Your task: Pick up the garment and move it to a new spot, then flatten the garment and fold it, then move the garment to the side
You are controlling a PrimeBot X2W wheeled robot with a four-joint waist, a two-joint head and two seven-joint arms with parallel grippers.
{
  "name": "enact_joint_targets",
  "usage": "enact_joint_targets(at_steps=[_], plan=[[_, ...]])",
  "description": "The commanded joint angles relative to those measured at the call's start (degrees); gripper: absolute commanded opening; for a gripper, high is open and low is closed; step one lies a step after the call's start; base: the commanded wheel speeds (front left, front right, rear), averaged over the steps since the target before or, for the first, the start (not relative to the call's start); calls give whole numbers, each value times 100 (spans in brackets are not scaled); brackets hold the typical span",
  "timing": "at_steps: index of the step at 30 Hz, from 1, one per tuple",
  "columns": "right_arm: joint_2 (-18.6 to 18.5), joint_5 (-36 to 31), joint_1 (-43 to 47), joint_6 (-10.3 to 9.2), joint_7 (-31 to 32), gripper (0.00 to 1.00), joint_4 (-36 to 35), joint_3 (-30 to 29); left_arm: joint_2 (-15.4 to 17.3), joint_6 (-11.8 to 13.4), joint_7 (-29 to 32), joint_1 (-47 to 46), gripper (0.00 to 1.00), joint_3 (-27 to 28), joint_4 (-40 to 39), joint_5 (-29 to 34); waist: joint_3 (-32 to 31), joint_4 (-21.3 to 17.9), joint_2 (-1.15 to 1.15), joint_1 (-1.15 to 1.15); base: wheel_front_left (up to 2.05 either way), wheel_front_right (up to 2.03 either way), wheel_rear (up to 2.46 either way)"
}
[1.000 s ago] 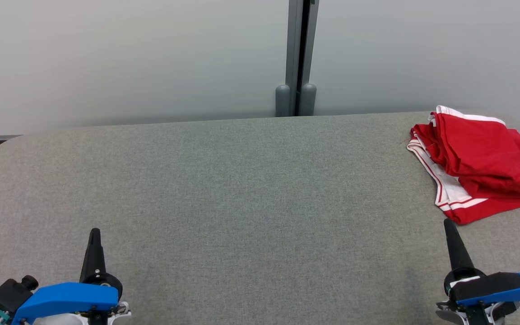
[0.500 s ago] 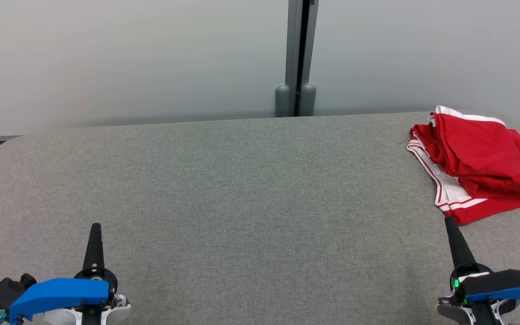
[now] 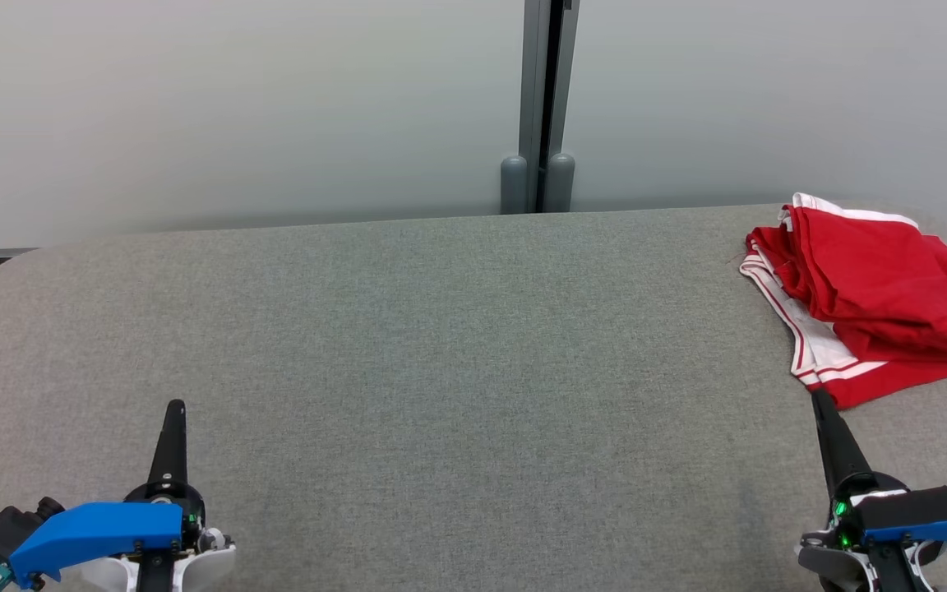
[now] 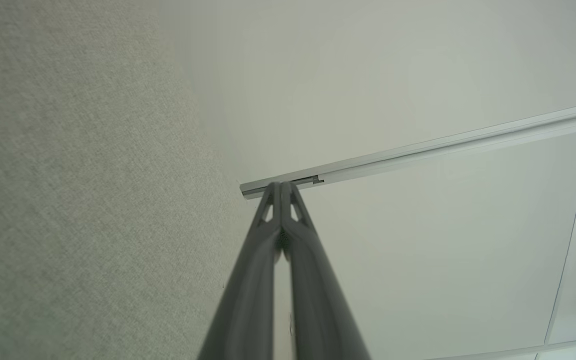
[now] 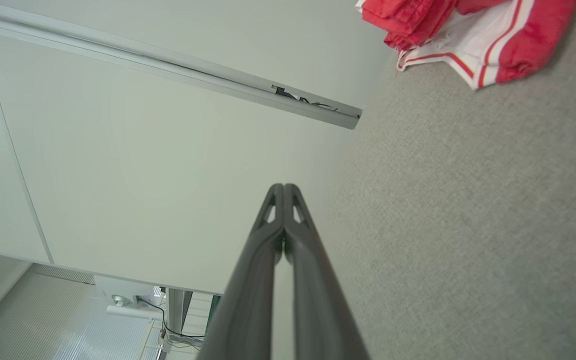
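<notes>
One grey fabric-covered desk [image 3: 441,345] carries the red garment [image 3: 876,279], loosely folded at its far right corner. It is probably soft, light and limp, so it should bunch when lifted; pinching the white-banded hem [image 3: 823,349] looks best. Left jaws and right jaws are pressed together, empty, at the near edge.

A grey cloth-covered table [image 3: 441,345] with rounded far corners lies below a pale wall [image 3: 235,107] of two smooth panels. A grey upright post [image 3: 538,82] joins the panels, with two rounded caps [image 3: 515,182] at its foot by the table's far edge.
</notes>
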Motion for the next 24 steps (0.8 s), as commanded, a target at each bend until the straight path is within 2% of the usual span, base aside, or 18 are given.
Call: enact_joint_targets(at_steps=[1, 24], plan=[[11, 133, -108, 2, 47, 0, -40, -26, 15, -33, 31, -124, 0, 40, -19, -127, -1, 0, 0, 0, 0, 0, 0], [28, 1163, -148, 2, 305, 0, -29, -103, 15, -91, 294, -222, 0, 101, 11, -1185, -13, -9, 0, 0, 0, 0, 0]])
